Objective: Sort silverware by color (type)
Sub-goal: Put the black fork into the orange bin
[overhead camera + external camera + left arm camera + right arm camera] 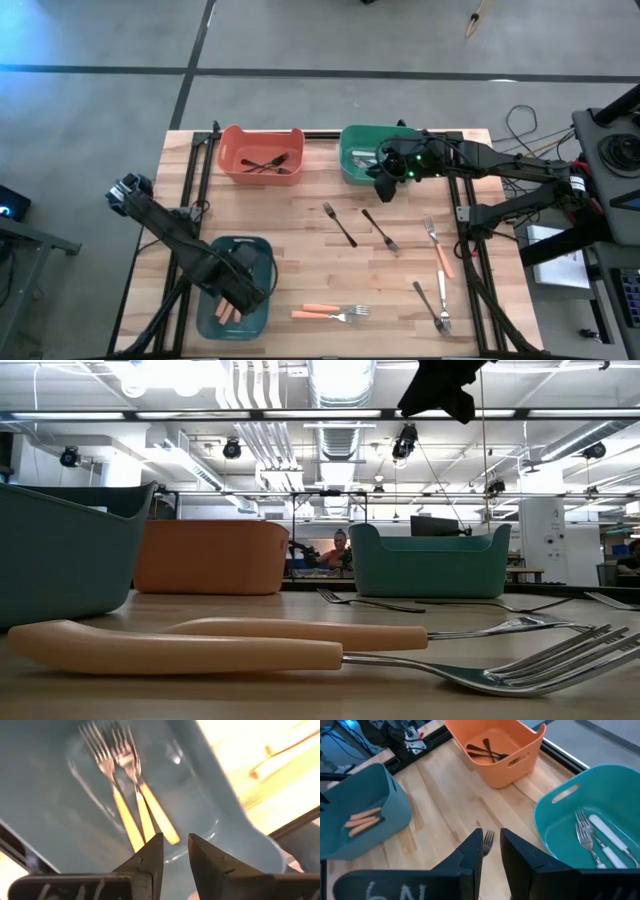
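Left arm over the blue bin, right arm over the green one.
Left gripper hangs empty, jaws slightly apart, above 2 orange forks; right gripper, narrowly parted and empty, hangs at a slant.

Grey floor crossed by dark lines surrounds the wooden tabletop — beyond it, a ceiling of white ducts and bright lights.

The right gripper, empty with a narrow gap, hangs over the desk; white-handled forks lie in the green bin, black utensils in the orange bin.
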`<state>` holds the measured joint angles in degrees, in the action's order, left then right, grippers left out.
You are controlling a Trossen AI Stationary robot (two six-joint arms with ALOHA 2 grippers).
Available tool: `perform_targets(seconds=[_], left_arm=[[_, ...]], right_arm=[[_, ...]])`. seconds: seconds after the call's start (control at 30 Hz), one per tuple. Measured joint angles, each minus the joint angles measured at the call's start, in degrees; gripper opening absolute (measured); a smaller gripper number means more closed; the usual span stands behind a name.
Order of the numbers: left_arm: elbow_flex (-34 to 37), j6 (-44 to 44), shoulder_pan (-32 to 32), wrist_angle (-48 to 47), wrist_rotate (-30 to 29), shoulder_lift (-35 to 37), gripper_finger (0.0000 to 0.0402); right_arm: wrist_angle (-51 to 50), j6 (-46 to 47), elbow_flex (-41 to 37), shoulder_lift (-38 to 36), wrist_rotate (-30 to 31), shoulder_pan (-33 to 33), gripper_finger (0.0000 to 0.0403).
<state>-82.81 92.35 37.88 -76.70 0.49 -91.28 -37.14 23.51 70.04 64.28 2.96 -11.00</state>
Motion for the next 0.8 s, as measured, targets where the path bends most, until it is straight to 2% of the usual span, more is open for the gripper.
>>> perform_targets(seconds=[0.2,0.33,0.6,0.7,0.8], left_arm=[[-6.29,-10.31,-3.28,-4.37,-5.1,0.33,0.0051],[-8.0,-17.15,-5.83,-7.75,-10.14,0.39,0.0039],[-7.66,-34.13,-10.24,-13.54,-18.09,1.39,0.0012],[-5.32,-44.34,-11.96,-13.3,-20.83,3.34,0.0002],[-1.84,-50.45,-15.39,-13.18,-23.44,6.13,0.0001]], right_arm=[[0.61,3.64,0.0,0.01,-0.63,0.0,0.0059],[0.67,6.62,0.0,0.0,-3.34,0.01,0.0059],[4.19,13.07,0.0,0.01,-6.2,1.57,0.0059],[6.86,14.68,0.0,0.0,-6.4,2.1,0.0059],[9.01,16.18,0.0,0.01,-7.29,2.16,0.0059]])
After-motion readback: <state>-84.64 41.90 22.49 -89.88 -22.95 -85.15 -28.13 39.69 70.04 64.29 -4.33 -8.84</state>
